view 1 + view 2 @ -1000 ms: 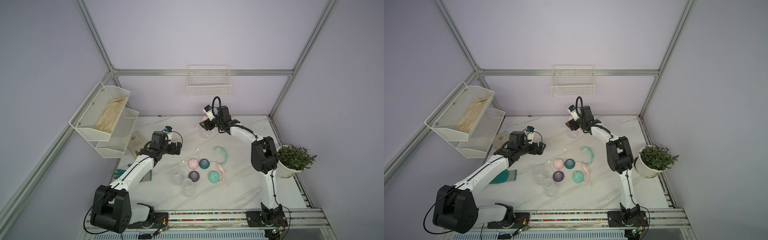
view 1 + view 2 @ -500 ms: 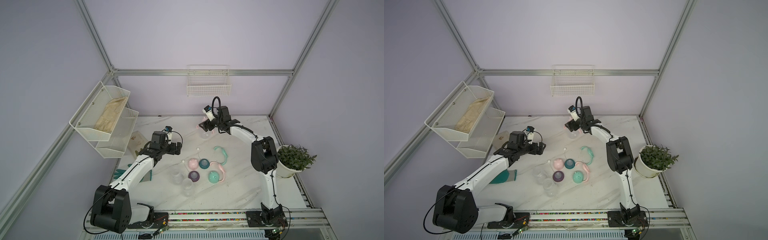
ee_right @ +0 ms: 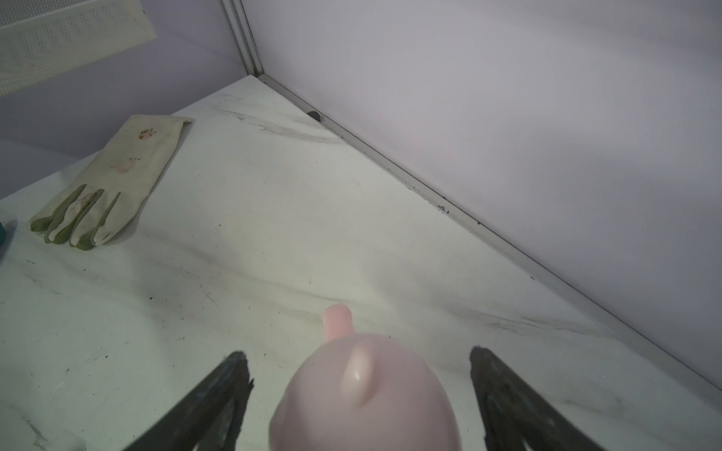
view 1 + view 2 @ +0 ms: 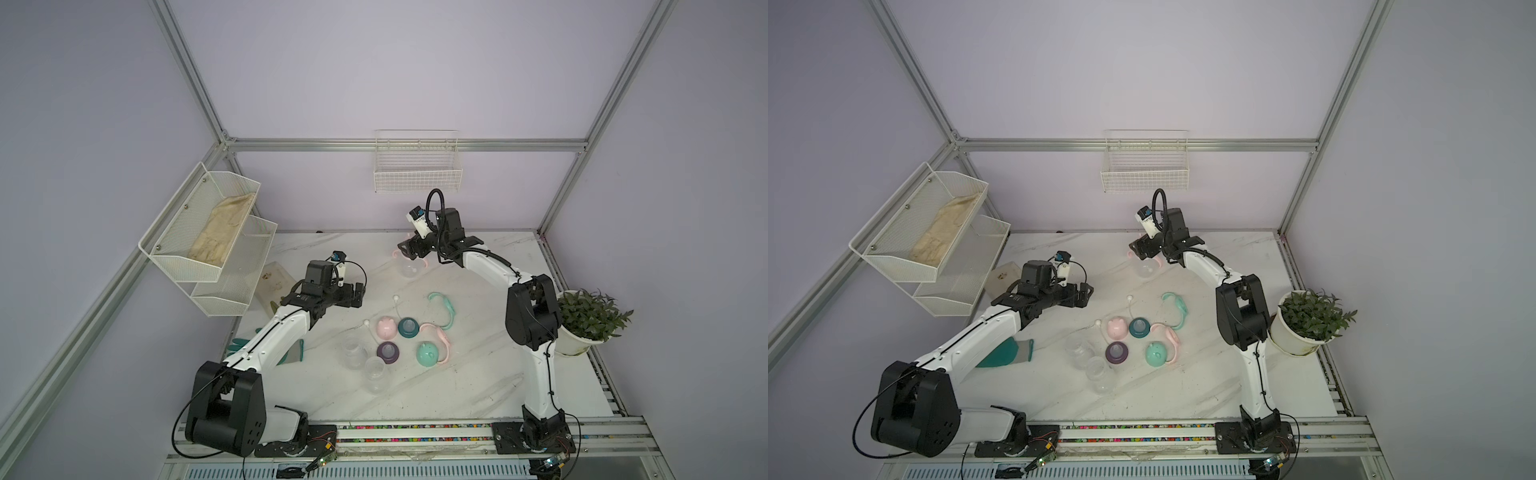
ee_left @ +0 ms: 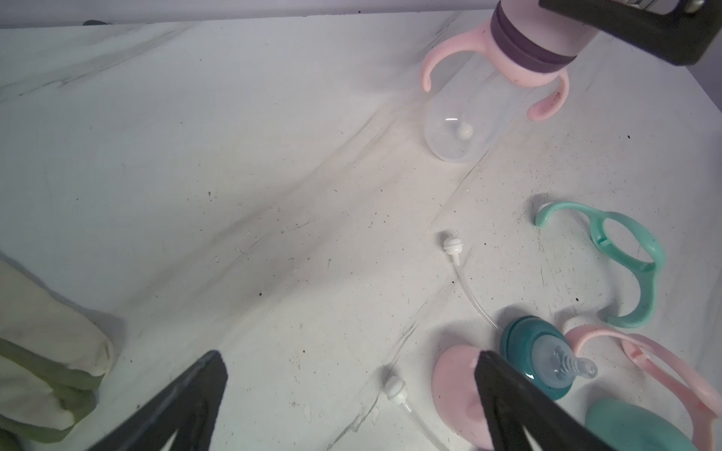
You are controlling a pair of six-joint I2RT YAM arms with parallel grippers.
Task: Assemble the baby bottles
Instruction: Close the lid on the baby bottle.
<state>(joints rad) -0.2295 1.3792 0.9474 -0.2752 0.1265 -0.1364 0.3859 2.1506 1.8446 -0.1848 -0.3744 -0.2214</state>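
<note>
A finished baby bottle (image 5: pixel 469 117) stands near the back of the marble table (image 4: pixel 457 395). Its clear body holds a straw ending in a white weight (image 5: pixel 465 132), and it carries a purple collar, pink handles and a pink eared cap (image 3: pixel 367 398). The right gripper (image 3: pixel 357 363) sits over that cap, jaws spread with a gap on each side, gripping nothing. The left gripper (image 5: pixel 349 361) hovers wide open over the table, also holding nothing.

Toward the front, an uncapped clear bottle (image 4: pixel 354 351) stands just beside a second uncapped bottle (image 4: pixel 375 374). Near them lie a loose pink cap (image 4: pixel 386 328), a mint cap (image 4: pixel 428 354), a teal collar (image 4: pixel 408 327), a purple collar (image 4: pixel 387 352), two handle rings and two straws.

On the wall rack, the top tray (image 4: pixel 187 266) holds a beige cloth (image 4: pixel 220 232). A white pot (image 4: pixel 575 343) at the table's edge holds a green plant (image 4: pixel 590 313).
</note>
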